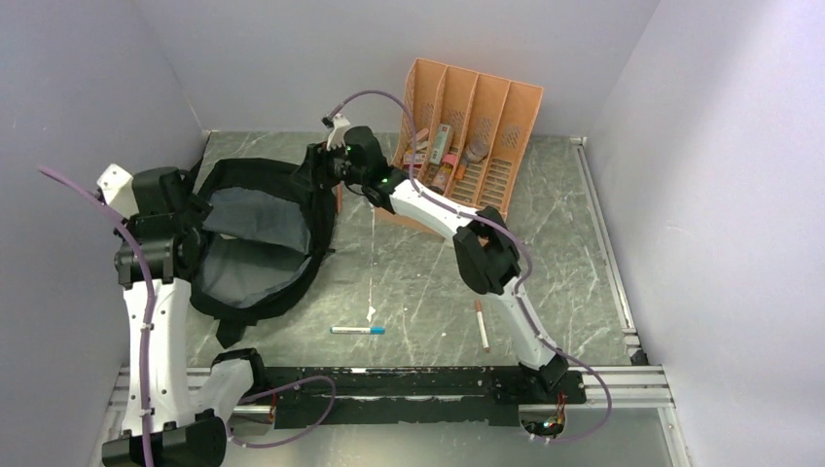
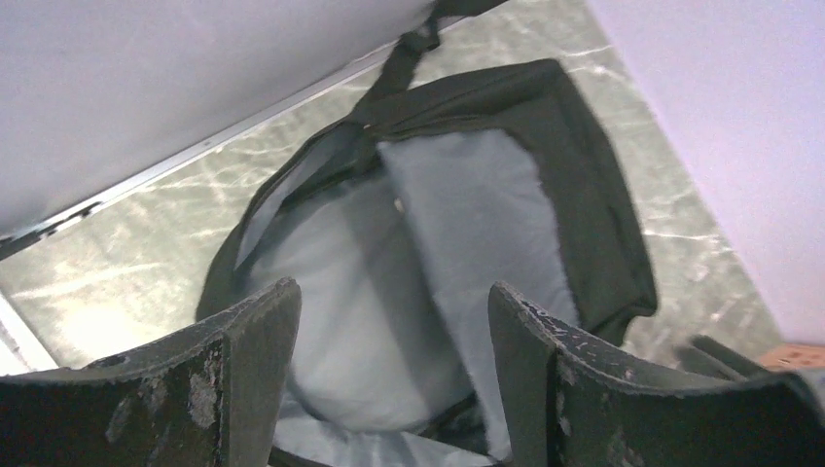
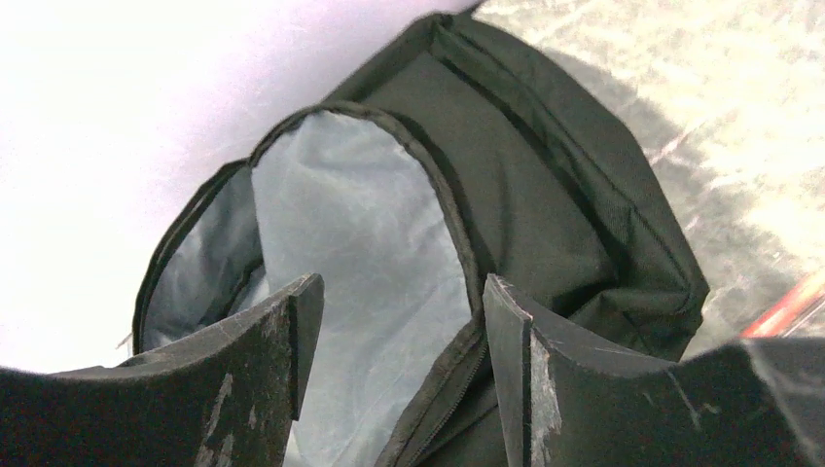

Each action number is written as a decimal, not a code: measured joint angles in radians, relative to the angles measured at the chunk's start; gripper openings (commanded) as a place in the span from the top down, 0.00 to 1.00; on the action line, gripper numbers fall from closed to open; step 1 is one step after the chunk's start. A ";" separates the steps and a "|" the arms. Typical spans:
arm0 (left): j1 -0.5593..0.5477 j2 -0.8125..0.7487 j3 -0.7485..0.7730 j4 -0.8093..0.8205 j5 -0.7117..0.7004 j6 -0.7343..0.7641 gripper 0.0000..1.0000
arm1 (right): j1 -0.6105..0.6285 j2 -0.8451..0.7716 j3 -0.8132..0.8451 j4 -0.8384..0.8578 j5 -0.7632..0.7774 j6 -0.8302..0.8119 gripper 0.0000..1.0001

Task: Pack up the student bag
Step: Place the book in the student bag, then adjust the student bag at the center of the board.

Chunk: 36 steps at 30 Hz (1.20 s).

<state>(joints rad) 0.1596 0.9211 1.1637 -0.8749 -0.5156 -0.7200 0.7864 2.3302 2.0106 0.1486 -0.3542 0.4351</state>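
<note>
Student bag (image 1: 255,243) on the left half of the bench (image 1: 418,272), lying flat and unzipped, mouth wide, black shell around pale grey lining. Black strap trailing off its near end toward the arm bases. Inside, as far as visible from above and from both wrists, only grey lining; deeper folds too dark to judge.

At the bag's left rim, left hand (image 2: 394,297), fingers (image 2: 258,331) well apart, aimed into the opening, nothing between them but lining beyond. Whether touching the fabric or just above it, impossible to tell.

At the bag's far right corner, right hand (image 3: 401,287), fingers (image 3: 511,331) likewise spread, not clamped on anything. Zipped edge of the bag (image 3: 545,195) running down between the two fingers, contact with them unclear.

Just right of that hand, beside the bag's far corner, orange slotted organizer (image 1: 467,126), tilted back toward the rear wall, several small items in its slots, too small to name.

Farther out on the open bench, well apart from the bag: blue-and-white pen (image 1: 357,330) lying crosswise near the middle front, and reddish pen (image 1: 482,326) lying lengthwise left of the right arm's upper arm.
</note>
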 measured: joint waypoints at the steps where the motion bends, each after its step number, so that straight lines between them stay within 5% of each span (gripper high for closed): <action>1: 0.000 0.004 0.025 0.006 0.014 0.005 0.26 | -0.005 0.031 0.037 -0.019 -0.009 0.020 0.34; 14: -0.003 0.023 -0.026 0.049 0.158 0.070 0.26 | 0.013 0.253 0.208 -0.088 -0.150 0.171 0.34; 30: -0.007 0.029 -0.033 0.064 0.188 0.089 0.27 | 0.024 0.287 0.265 -0.187 -0.038 0.128 0.34; 36: -0.012 0.029 -0.045 0.079 0.189 0.090 0.27 | 0.033 0.287 0.269 -0.201 -0.042 0.113 0.43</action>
<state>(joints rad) 0.1478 0.9501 1.1191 -0.7959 -0.3264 -0.6300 0.8192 2.6175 2.2791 -0.0528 -0.3965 0.5484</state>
